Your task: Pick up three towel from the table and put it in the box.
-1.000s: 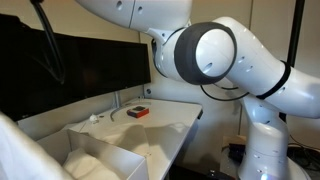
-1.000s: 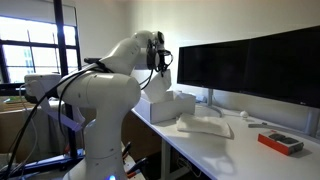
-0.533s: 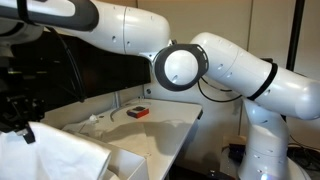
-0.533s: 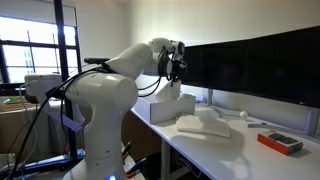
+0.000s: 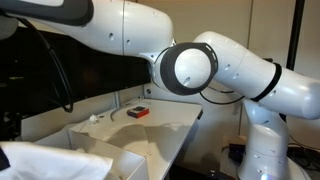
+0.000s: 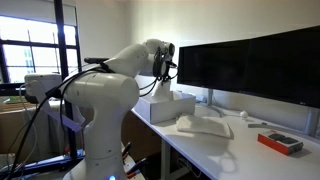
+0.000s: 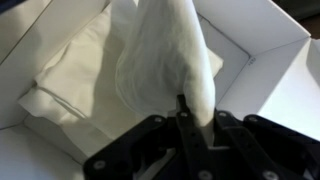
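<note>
Since half a second ago the arm has come down over the box [image 6: 150,110], and the held towel [image 7: 165,60] has sunk from in front of the camera toward the box's opening. It hangs as a bunched cone from the fingers [image 7: 181,112], which are pinched narrow on its upper end. Beneath it a folded towel [image 7: 70,85] lies flat inside the box, against one wall. Another towel [image 6: 205,125] lies on the bench [image 6: 230,150] just beside the box. A red object [image 6: 280,142] sits well apart.
</note>
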Controlling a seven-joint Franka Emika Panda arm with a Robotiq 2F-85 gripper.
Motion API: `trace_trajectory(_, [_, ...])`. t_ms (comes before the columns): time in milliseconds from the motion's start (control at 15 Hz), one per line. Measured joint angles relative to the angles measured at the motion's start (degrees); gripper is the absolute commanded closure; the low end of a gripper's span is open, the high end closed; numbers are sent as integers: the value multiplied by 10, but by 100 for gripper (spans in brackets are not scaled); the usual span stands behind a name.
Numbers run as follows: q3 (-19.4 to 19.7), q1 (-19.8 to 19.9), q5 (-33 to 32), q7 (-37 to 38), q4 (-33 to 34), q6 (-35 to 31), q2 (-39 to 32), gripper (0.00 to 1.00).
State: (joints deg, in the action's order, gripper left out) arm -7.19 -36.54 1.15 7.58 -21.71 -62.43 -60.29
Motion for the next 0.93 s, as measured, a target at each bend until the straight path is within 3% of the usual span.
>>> trace_trajectory(400, [9,-44,-7,1,0,-7,24,92])
trace_trajectory(933, [12,-40,-4,18,0,-29,49,92])
